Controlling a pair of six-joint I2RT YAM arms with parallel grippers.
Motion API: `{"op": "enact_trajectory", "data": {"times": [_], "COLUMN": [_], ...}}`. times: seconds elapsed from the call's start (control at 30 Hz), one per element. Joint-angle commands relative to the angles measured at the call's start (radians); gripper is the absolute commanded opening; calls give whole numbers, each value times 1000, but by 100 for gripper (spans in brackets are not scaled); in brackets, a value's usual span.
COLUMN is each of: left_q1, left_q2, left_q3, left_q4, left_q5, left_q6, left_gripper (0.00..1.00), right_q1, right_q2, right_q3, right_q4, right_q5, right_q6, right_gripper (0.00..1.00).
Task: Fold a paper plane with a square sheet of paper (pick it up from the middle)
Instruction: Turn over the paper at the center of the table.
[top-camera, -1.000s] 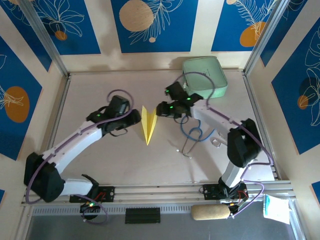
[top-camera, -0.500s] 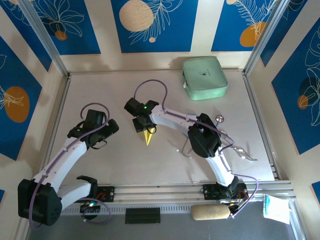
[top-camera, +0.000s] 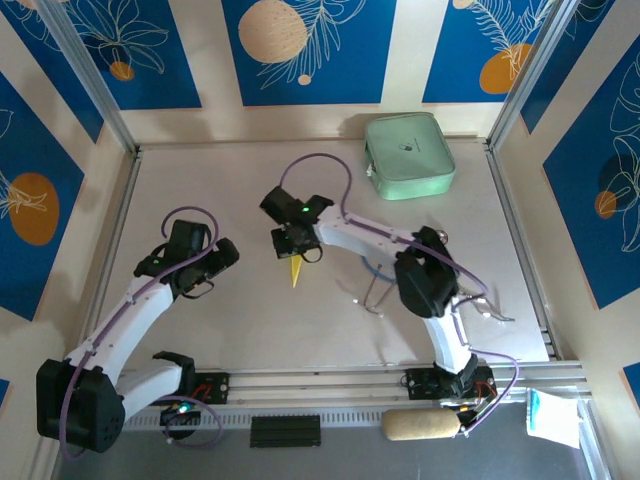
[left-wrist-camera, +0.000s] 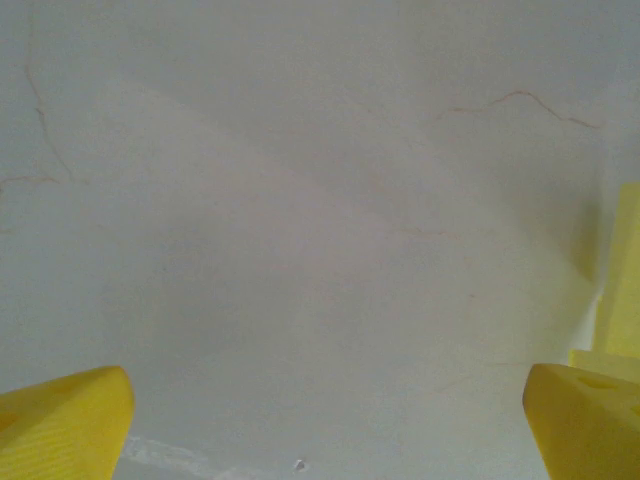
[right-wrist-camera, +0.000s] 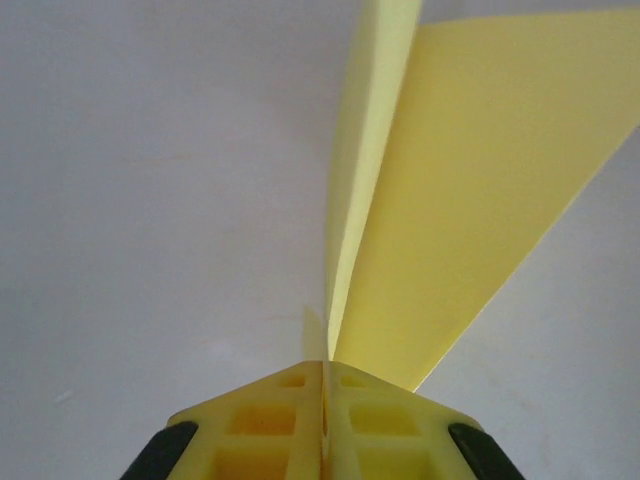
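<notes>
- While the right claw (right-wrist-camera: 322, 385) was pressed together, it pinched the paper plane (right-wrist-camera: 470, 190) by its centre ridge.
- Left claw (left-wrist-camera: 325, 415) was spread wide above the desk (left-wrist-camera: 300, 150).

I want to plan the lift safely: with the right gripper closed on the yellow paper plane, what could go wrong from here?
1. The right gripper pinches the paper plane only by its thin centre fold, so it may slip or crease when lifted.
2. The left gripper stands open, apart from the plane, so nothing supports the wings.
3. The blue stethoscope lies beside the right arm and could snag.
</notes>
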Motion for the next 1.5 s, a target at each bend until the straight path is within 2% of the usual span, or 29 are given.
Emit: {"op": "enact_trajectory", "data": {"times": [0.0, 0.1, 0.17, 0.27, 0.47, 0.77, 1.03, 1.27, 1.47], "left_q1": [13, 13, 13, 10, -23, -168, -285, -304, -305], "left_q2": [-21, -23, -19, -2, 45, 181, 346, 435, 468], "left_q3": [-12, -34, -57, -83, -125, -126, -93, -97, -96], "left_q4": [41, 112, 177, 260, 416, 607, 736, 784, 792], "left_q5": [72, 149, 210, 281, 375, 404, 388, 344, 286], "left_q6": [20, 15, -1, -23, -90, -178, -235, -267, -254], "left_gripper": [99, 99, 100, 98, 85, 57, 35, 20, 14], "right_q1": [-78, -160, -197, -229, -269, -284, -277, -271, -271], "right_q2": [-131, -177, -185, -187, -179, -145, -81, -48, -44], "right_q3": [-135, -303, -387, -487, -638, -707, -633, -597, -588], "right_q4": [256, 480, 606, 737, 912, 914, 832, 787, 778], "right_q5": [-286, -510, -604, -667, -691, -688, -712, -716, -731], "right_q6": [29, 89, 125, 158, 235, 284, 275, 269, 263], "right_gripper": [9, 11, 12, 13, 15, 17, 19, 19, 19]}}
